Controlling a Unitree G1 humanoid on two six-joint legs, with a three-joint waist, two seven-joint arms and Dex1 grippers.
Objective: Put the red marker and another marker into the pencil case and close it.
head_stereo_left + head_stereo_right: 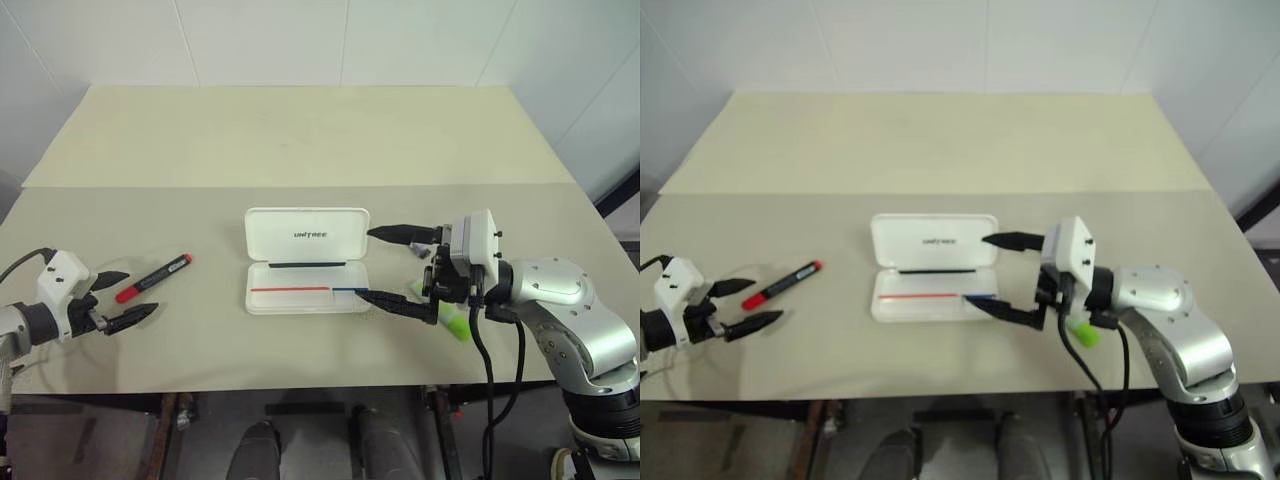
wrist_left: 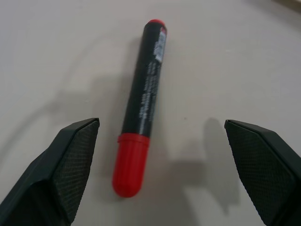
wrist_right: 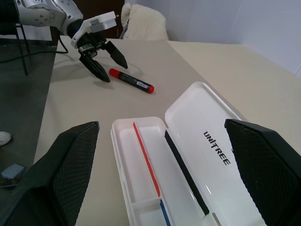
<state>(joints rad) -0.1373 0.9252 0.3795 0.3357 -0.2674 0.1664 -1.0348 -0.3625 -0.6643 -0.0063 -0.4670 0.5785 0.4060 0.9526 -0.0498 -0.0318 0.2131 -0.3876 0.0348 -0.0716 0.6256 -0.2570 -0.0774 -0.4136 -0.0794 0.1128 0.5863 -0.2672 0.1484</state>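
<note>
Left claw point(image 1: 118, 299) sat at the near left of the bench point(image 1: 300, 130), fingers spread wide, nothing between them, released. Its tips pointed at the red marker point(image 1: 153, 278), which lay flat on the bench just beyond them, not touched. In the left wrist view the marker lay between the two pads, red cap end nearest, dark barrel running away, clear of both.

Right claw point(image 1: 395, 268) hung at the near right, pointing toward the left, fingers fully apart, empty. One finger point(image 1: 398, 234) lay beside the case lid's right edge; the other finger point(image 1: 400, 304) reached the right end of the tray. Contact with the case could not be told.

The pencil case point(image 1: 306, 260) lay open in the middle of the bench, between the two claws: white lid flat on the far side, lettering up, tray on the near side with a red and blue stripe inside. Tray held no marker.

The green marker point(image 1: 455, 322) lay on the bench under the right wrist, mostly hidden, outside the case. A small dark object point(image 1: 425, 248) sat by the right claw, too hidden to tell.

Count: two claws, one red marker, one green marker, one case.
</note>
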